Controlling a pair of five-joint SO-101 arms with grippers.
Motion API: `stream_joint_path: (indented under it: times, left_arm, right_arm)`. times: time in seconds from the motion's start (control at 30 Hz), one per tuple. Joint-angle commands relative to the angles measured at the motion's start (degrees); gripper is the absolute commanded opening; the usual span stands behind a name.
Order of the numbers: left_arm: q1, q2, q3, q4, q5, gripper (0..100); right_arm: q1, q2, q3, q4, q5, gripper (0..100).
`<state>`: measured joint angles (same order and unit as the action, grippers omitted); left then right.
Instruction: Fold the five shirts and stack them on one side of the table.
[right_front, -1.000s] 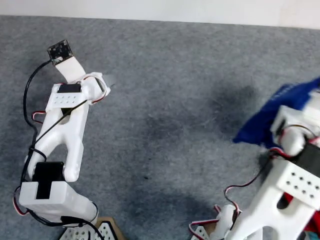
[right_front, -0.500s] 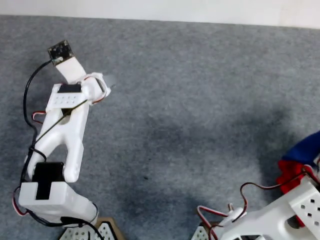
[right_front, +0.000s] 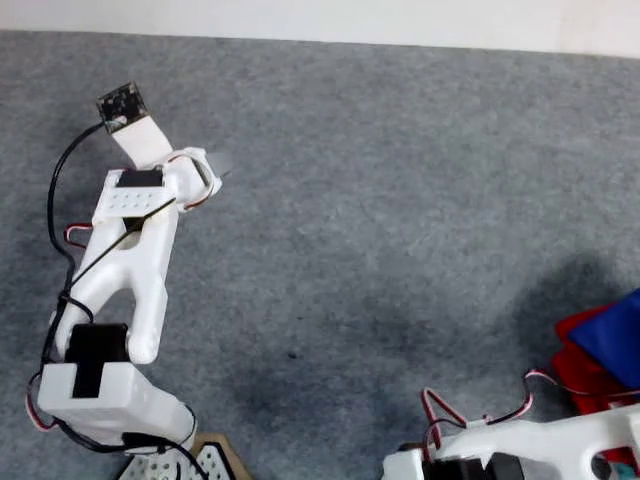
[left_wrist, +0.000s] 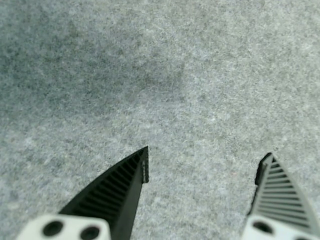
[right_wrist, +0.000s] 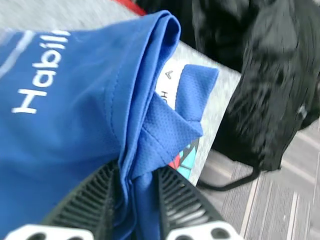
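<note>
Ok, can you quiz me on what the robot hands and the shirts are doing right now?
1. True or false: the left hand is open over the bare grey table.
2. What is the right hand shut on? A) a green shirt B) the blue shirt C) nothing
3. Fill in: in the high view, a ___ shirt shows beside the blue one at the table's edge.
Key: 1 true. 2 B. 3 red, the red shirt.

Bare grey table (right_front: 380, 200) gives passage across its wide middle, hemmed by the left arm (right_front: 125, 270) on one side and the shirts (right_front: 590, 355) piled at the opposite edge.
</note>
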<state>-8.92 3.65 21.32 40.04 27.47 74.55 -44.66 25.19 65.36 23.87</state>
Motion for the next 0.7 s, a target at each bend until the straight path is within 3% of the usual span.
stream_joint_path:
  times: [0.0, 0.1, 0.2, 0.27, 0.37, 0.5, 0.67]
  left_arm:
    - [1.19, -1.45, -0.22, -0.79, 0.18, 35]
    - [1.19, -1.45, -0.22, -0.79, 0.18, 35]
    - [1.27, -1.45, -0.22, -0.79, 0.18, 35]
    - [1.27, -1.45, -0.13, -0.79, 0.18, 35]
    - [1.71, -1.45, -0.13, -0.79, 0.18, 35]
    - [1.71, -1.45, -0.13, -0.79, 0.18, 35]
    - [1.71, -1.45, -0.13, -0.79, 0.18, 35]
  right_arm:
    - [2.42, -0.75, 9.01, -9.45, 0.44, 0.6]
    - [3.38, -0.48, 17.27, -15.96, 0.44, 4.6]
    - [3.82, -0.57, 22.02, -19.12, -0.97, 17.9]
    - [3.82, -1.01, 21.32, -20.18, -3.78, 25.2]
    - [4.00, -1.10, 14.99, -20.00, -8.79, 26.9]
    - [3.30, -0.92, 3.82, -13.14, -13.71, 26.9]
    - [-6.64, -0.48, -7.96, -1.36, -14.95, 26.9]
